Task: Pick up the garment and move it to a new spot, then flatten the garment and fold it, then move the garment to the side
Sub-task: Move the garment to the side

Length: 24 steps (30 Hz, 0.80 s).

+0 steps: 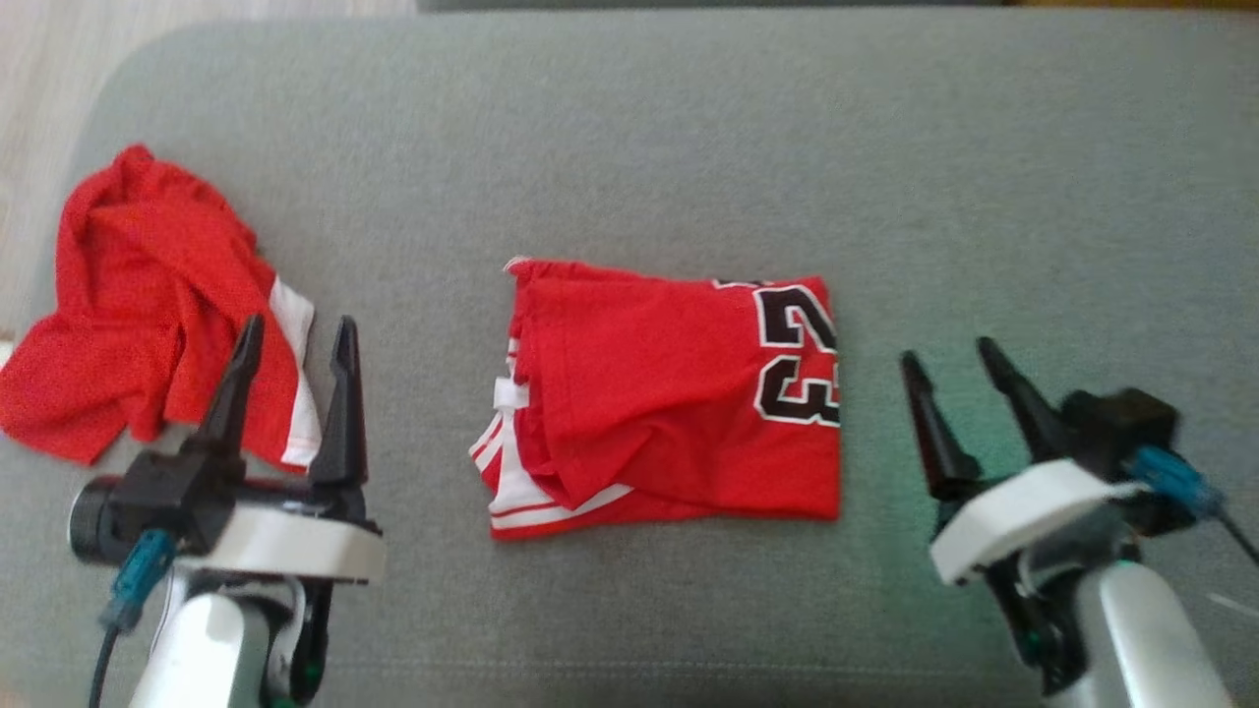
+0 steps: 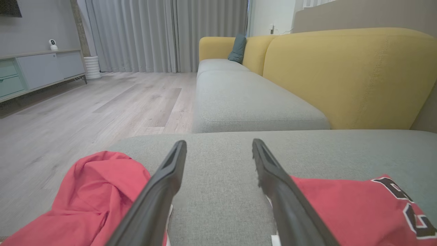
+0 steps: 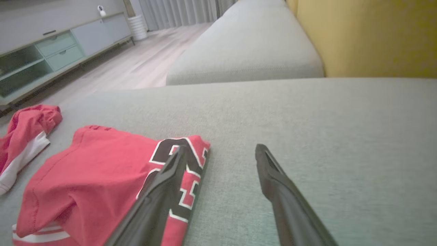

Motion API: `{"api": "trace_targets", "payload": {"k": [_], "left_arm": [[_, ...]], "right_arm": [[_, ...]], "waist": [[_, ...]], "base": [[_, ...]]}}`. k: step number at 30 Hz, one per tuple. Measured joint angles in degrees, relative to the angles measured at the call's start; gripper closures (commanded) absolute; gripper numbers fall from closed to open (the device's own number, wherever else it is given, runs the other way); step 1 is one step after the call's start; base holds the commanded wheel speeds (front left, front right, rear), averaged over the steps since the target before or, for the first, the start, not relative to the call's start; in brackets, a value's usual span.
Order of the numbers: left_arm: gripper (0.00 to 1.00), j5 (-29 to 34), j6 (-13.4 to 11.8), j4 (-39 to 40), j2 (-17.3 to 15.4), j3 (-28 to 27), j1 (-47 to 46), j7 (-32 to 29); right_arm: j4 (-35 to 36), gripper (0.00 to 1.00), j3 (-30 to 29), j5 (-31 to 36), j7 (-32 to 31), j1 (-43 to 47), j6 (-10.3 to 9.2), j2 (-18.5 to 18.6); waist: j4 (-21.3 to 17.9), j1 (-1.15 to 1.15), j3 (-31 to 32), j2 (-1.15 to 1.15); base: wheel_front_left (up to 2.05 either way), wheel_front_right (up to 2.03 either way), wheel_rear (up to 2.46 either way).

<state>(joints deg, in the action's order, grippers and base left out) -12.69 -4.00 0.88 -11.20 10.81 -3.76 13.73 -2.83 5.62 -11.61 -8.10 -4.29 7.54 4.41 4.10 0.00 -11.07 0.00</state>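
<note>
A red garment (image 1: 669,393) with a black-and-white number lies folded into a rough rectangle in the middle of the grey seat cushion (image 1: 629,147). It also appears as the red garment (image 3: 95,171) left of my right fingers, and at the lower right of the left wrist view (image 2: 358,208). My left gripper (image 1: 299,324) is open and empty, hovering left of it, over the edge of a crumpled red-and-white cloth (image 1: 148,295). My right gripper (image 1: 946,349) is open and empty just right of the folded garment. In the wrist views, the left gripper (image 2: 219,141) and right gripper (image 3: 221,147) hold nothing.
The crumpled cloth (image 2: 99,191) sits near the cushion's left edge, with wooden floor (image 2: 85,109) beyond. A yellow backrest (image 2: 348,75) rises at the far side, with a teal pillow (image 2: 238,48). A low cabinet (image 3: 61,44) stands across the room. Bare grey cushion (image 3: 307,119) extends to the right.
</note>
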Motion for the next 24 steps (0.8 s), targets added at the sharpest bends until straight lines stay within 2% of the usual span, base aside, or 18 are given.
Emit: {"api": "trace_targets", "payload": {"k": [1,8,11,12,13,15,24], "left_arm": [[0.0,0.0,0.0,0.0,0.0,0.0,0.0,0.0],[0.0,0.0,1.5,-2.4,1.4,1.1,-3.6,0.6],[0.0,0.0,1.6,-2.8,1.9,1.0,-4.0,0.6],[0.0,0.0,1.6,-2.8,2.1,0.9,-4.0,0.6],[0.0,0.0,1.8,-2.8,2.3,0.8,-4.0,0.6],[0.0,0.1,2.1,-2.8,2.5,0.4,-4.0,0.6],[0.0,1.6,3.1,-2.3,2.5,-1.1,-4.0,0.6]], "right_arm": [[0.0,0.0,0.0,0.0,0.0,0.0,0.0,0.0],[-13.2,0.0,3.4,-1.2,-2.6,-5.5,0.0,-0.1],[-15.8,0.0,3.7,-1.6,-5.2,-7.4,0.0,-0.2],[-16.1,0.04,3.7,-1.6,-5.8,-8.1,0.0,-0.2],[-16.6,0.46,3.9,-2.0,-6.6,-8.8,0.0,-0.3],[-17.0,1.0,4.2,-2.3,-7.1,-9.8,0.0,-0.3],[-14.9,1.0,7.6,-1.7,-7.5,-10.2,0.0,0.2]], "waist": [[0.0,0.0,0.0,0.0],[3.0,0.0,-4.2,0.0],[3.4,0.0,-4.9,0.0],[3.4,0.0,-5.0,0.0],[3.4,0.0,-5.0,0.0],[3.2,0.0,-5.0,0.0],[0.1,0.0,-4.6,0.0]], "base": [[0.0,0.0,0.0],[0.0,0.0,0.0],[0.0,0.0,0.0],[0.0,0.0,0.0],[0.0,0.0,0.0],[0.0,0.0,0.0],[0.0,0.0,0.0]]}}
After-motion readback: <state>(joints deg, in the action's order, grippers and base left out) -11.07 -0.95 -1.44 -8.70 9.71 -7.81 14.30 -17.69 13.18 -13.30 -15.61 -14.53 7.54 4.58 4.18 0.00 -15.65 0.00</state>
